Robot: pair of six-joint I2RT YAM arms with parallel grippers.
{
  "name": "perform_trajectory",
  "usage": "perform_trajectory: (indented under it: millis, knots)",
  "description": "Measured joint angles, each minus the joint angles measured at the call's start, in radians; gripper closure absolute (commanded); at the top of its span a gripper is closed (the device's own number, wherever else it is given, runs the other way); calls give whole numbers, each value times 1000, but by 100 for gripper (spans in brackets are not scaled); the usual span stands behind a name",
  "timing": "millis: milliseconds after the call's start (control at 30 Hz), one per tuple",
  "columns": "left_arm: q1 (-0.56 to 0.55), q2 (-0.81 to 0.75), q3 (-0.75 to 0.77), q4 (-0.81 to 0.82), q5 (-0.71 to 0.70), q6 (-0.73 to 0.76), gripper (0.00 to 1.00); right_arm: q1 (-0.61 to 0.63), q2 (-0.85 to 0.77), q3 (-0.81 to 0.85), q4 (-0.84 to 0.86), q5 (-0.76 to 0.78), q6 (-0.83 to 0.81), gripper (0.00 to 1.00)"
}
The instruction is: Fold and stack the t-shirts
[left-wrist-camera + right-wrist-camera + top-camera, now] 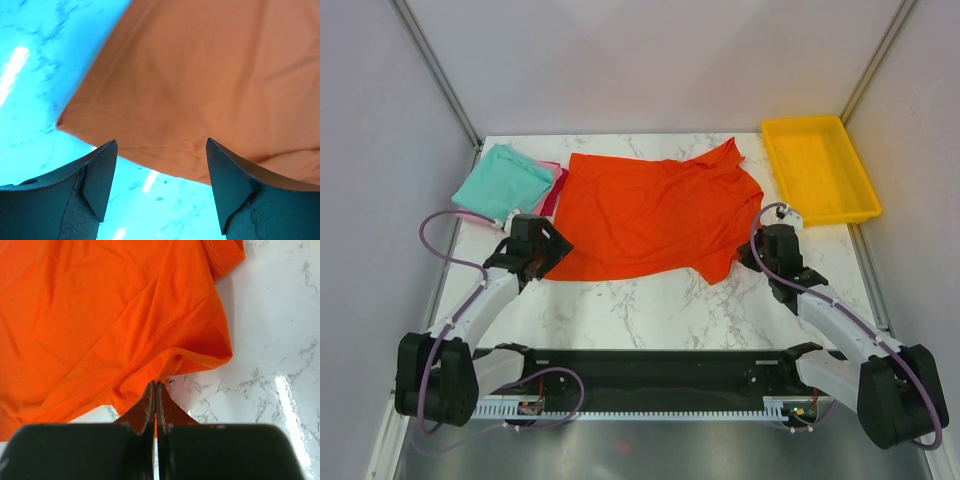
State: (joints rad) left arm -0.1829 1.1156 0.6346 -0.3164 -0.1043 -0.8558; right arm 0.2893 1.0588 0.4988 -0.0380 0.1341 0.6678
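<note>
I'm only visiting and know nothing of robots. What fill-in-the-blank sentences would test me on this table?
The folded teal cloth t-shirt lies on a ____ one.
The rigid plastic tray is coloured ____.
The right hand is pinched ____ on the edge of the bright orange-red cloth t-shirt.
The left hand stands ____ over that shirt's corner.
Missing words: pink; yellow; shut; open.

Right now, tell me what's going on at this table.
Two robot arms are working on an orange shirt spread across the table. The right hand is pinched shut on the shirt's right edge; the left hand is open over its near-left corner, not gripping. A teal shirt lies folded on a pink shirt at the back left.
</note>
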Motion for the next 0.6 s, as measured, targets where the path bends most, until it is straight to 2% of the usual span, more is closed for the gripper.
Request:
perform_trajectory:
  millis: [133,400,467,600]
  knots:
    - [51,45,-5,-59,-2,-24,22,-8,-55,-37,21,5,1,100]
    - [152,89,-35,-99,-27,-45,27,-12,-58,-37,30,19,1,100]
    - [172,104,-36,-100,-38,-47,35,-12,-54,-37,30,21,1,100]
    - [177,146,-36,-91,-47,-51,40,-13,-53,-37,26,25,1,100]
